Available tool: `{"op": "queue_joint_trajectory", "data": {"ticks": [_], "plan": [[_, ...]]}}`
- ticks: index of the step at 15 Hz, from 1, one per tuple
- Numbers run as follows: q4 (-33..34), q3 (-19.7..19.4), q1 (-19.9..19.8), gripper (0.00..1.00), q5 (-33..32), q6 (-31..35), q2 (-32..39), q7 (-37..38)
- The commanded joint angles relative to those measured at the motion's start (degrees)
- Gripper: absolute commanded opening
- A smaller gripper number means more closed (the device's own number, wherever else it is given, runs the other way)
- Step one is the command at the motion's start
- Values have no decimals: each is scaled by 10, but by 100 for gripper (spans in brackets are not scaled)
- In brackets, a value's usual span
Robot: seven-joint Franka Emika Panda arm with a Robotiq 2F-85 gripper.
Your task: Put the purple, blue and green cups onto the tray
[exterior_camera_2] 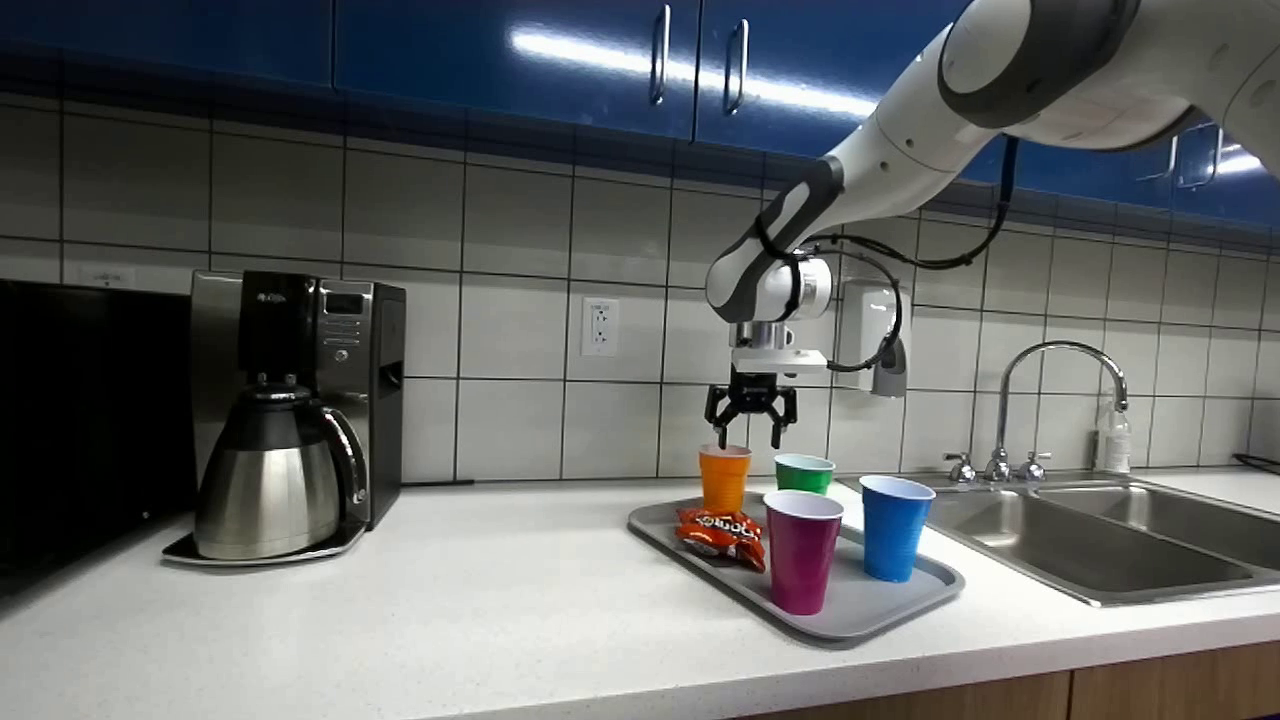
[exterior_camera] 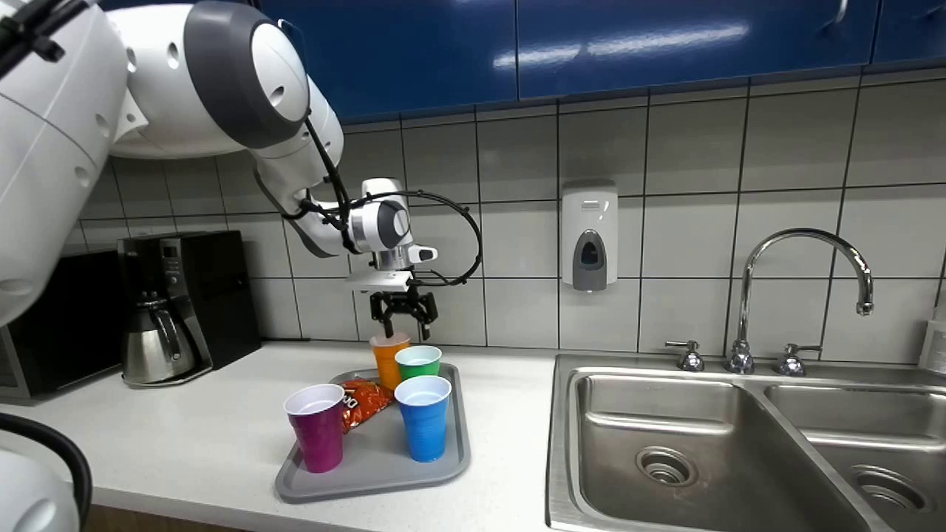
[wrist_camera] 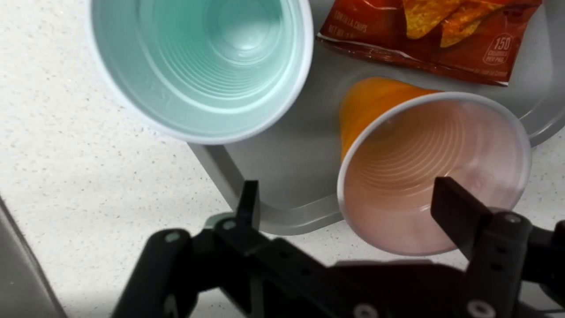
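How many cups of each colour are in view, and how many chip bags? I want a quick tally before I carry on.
Purple cup: 1
Blue cup: 1
Green cup: 1
Orange cup: 1
Chip bag: 1
Total: 5

- Red chip bag [wrist_camera: 410, 48]: wrist view gave "TORTILLA CHIPS" in small pale print, left side; below it "NET WT. 1", remainder unclear.
- Same bag, right side: outlined label [wrist_camera: 498, 49] read "150 CALORIES PER", last word blurred.
- Same bag, both exterior views: bigger pale letters showed, word uncertain.
- Coffee maker [exterior_camera_2: 347, 390]: mark on upper front was too small to read.
- Soap dispenser [exterior_camera: 590, 233]: faint mark near top, illegible.
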Motion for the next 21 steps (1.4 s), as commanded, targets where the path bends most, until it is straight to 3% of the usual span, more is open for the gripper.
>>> {"op": "queue_joint_trajectory", "data": {"ticks": [1,11,21], "plan": [[-30,11,-15,100,15,-4,-44,-19],[-130,14,-23,100,23,16,-137,-47],[-316,6,-32,100,2,34,-292,-103]]}}
